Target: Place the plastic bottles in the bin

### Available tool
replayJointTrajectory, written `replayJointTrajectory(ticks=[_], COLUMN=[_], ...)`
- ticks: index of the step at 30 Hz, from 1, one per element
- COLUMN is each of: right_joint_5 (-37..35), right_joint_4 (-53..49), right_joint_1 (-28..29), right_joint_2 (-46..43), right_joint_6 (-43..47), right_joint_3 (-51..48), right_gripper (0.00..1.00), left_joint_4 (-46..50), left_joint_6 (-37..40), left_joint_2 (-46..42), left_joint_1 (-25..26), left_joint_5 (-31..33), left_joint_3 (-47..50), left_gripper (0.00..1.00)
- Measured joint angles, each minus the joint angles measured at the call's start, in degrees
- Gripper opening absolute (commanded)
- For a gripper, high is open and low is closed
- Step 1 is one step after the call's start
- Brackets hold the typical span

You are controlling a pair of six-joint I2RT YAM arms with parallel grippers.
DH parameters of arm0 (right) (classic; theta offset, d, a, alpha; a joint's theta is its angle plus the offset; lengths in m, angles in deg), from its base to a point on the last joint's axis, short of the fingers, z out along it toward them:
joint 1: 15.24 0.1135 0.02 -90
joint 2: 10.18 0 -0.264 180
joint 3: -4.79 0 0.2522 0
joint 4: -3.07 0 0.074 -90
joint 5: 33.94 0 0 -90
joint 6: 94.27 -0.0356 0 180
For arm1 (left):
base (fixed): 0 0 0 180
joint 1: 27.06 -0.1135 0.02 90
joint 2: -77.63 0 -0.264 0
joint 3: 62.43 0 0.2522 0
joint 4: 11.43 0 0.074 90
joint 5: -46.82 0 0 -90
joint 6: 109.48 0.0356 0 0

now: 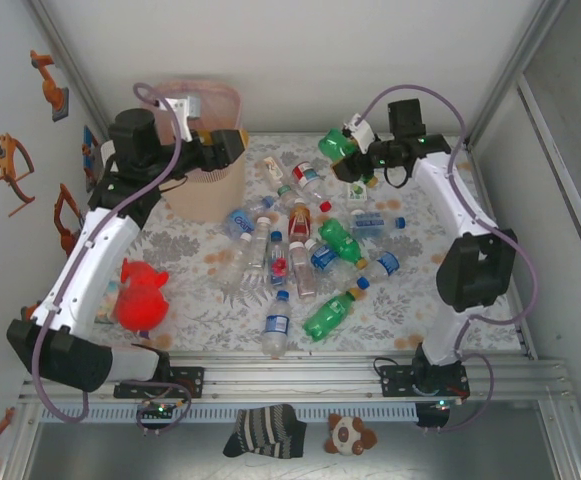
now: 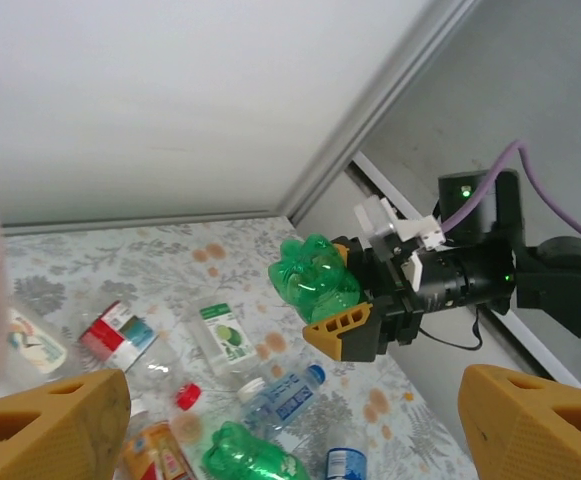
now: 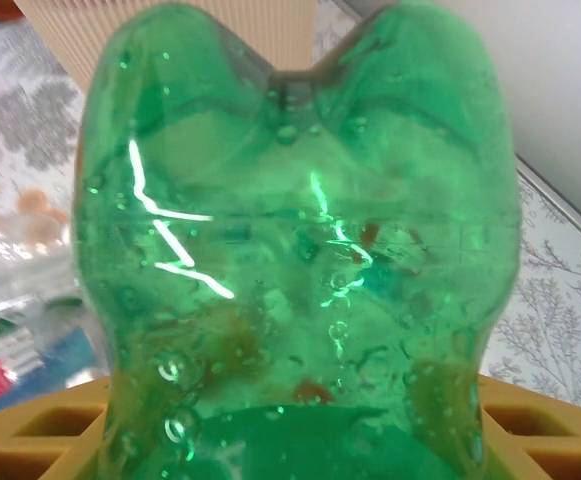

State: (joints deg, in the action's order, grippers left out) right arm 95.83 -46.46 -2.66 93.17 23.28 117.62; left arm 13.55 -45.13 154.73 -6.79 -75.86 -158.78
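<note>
One green bottle is up in the air, well to the right of the bin. It's clamped in the right pincer, its lumpy base poking out toward the bin. The left pincer hangs right at the bin's rim, spread wide, yellow fingers far apart and nothing between them. A dozen or so bottles lie heaped on the tabletop, just right of the bin on its near side.

Now, the carry. I'd want that bottle travelling high across the heap and above the pink bag folded over the rim. Let go only once it's squarely over the mouth. The left arm is crowding that rim, so to my eye it ought to pull aside first, or the two will knock. It's smooth, light plastic, and it looks gripped near one end, so a jerk could swing it loose.

Some of this is hard to read. The neck and cap end of the green bottle sit buried in the pincer. The bin's mouth is partly covered by the left arm, so I can't tell what's inside. From the right wrist, the bottle blocks most of the view, bar some patterned tabletop, some clear bottles and a strip of ribbed beige bin wall above it.
</note>
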Motion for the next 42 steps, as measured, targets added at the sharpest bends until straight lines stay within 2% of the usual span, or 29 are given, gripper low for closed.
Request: replayJointTrajectory(ticks=[5,9,13,17,23,30,34,42], right_joint_5=[1.6,0.8,-1.9,-5.6,-9.7,-11.5,-11.8,-12.2], right_joint_4=[8.7,14.4,19.4,23.6,27.2,27.8,28.0,28.9], right_joint_1=[1.0,3.3,5.7,7.2,8.2,9.7,11.0,13.3], right_joint_2=[-8.3,-13.7,-18.3,-22.9,-26.5,-26.7,-26.6,-26.0], right_joint_6=[-10.6,-17.0,-22.1,-25.8,-29.0,-30.0,-30.4,-30.6], right_joint_3=[-10.0,-15.7,-19.0,-22.2,-24.5,-25.9,-25.9,-25.9], right_gripper=[0.52,0.52,0.51,0.5,0.5,0.5,0.5,0.5], left_joint_4=[-5.3,-8.3,-10.4,-8.4,-5.6,-5.6,-4.8,-2.1], left_joint_6=[-2.8,-5.3,-7.9,-9.2,-10.3,-10.9,-11.1,-11.8], left_joint_2=[2.9,4.3,5.2,8.2,10.1,11.8,13.5,17.0], left_joint_1=[4.2,7.1,10.0,13.3,18.2,22.1,23.2,23.7], left_joint_5=[0.7,3.9,7.5,10.8,14.3,15.3,16.5,17.6], left_joint_3=[0.2,0.2,0.1,-3.2,-6.2,-8.4,-10.1,-13.1], left_gripper=[0.82,0.82,0.82,0.83,0.84,0.88,0.9,0.87])
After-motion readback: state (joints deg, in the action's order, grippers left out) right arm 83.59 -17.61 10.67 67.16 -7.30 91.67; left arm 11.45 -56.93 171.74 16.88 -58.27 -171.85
